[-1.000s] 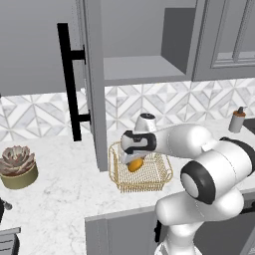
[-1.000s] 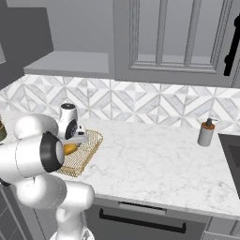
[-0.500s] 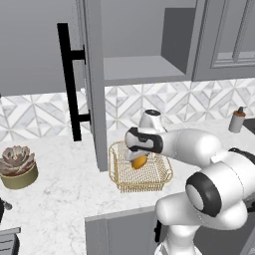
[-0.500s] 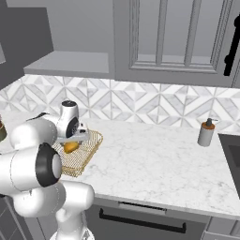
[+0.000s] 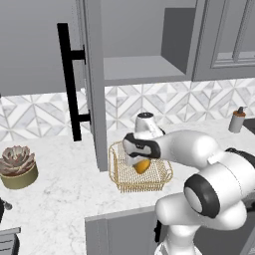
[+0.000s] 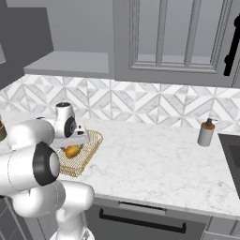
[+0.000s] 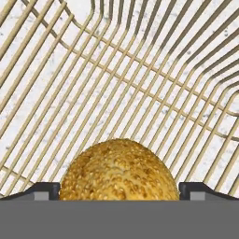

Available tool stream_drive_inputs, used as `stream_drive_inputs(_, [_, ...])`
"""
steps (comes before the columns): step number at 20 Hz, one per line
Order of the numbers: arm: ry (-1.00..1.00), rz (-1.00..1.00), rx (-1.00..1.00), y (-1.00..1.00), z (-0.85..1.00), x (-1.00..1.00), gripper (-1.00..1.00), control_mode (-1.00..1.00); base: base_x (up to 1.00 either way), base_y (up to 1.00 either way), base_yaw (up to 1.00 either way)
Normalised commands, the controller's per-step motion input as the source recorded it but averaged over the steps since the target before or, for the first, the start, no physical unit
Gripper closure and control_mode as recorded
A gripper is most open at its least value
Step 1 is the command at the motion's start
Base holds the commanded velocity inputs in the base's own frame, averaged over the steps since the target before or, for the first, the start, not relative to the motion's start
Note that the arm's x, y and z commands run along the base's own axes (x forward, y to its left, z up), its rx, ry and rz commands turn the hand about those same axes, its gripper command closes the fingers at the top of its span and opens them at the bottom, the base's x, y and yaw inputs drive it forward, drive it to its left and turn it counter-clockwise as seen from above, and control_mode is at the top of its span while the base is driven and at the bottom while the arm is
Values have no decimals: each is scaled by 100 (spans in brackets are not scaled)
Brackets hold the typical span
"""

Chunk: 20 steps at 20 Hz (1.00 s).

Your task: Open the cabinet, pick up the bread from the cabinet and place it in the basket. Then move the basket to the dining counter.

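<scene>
The bread point(image 7: 119, 170) sits low inside the gold wire basket point(image 5: 127, 177), which stands on the marble table just right of the open cabinet door point(image 5: 94, 84), nearer the table's front edge than the tiled wall. To finish well, the bun should be let go only once it rests on the wire floor, then the hand lifted straight up clear of the flared sides. The pincer point(image 7: 119, 189) is closed around the bread, a fingertip on each flank.
</scene>
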Motion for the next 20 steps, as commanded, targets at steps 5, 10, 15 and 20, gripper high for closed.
stream_drive_inputs(5, [18,-5,-17,2,-27,23,-100,-100,0,0,0])
stream_drive_inputs(10, [2,-2,0,0,-44,24,-100,-100,0,0,0])
stream_drive_inputs(15, [-3,-1,12,0,-32,18,-100,-100,0,0,0])
stream_drive_inputs(20, [-30,0,18,-22,5,-43,-100,-100,0,0,0])
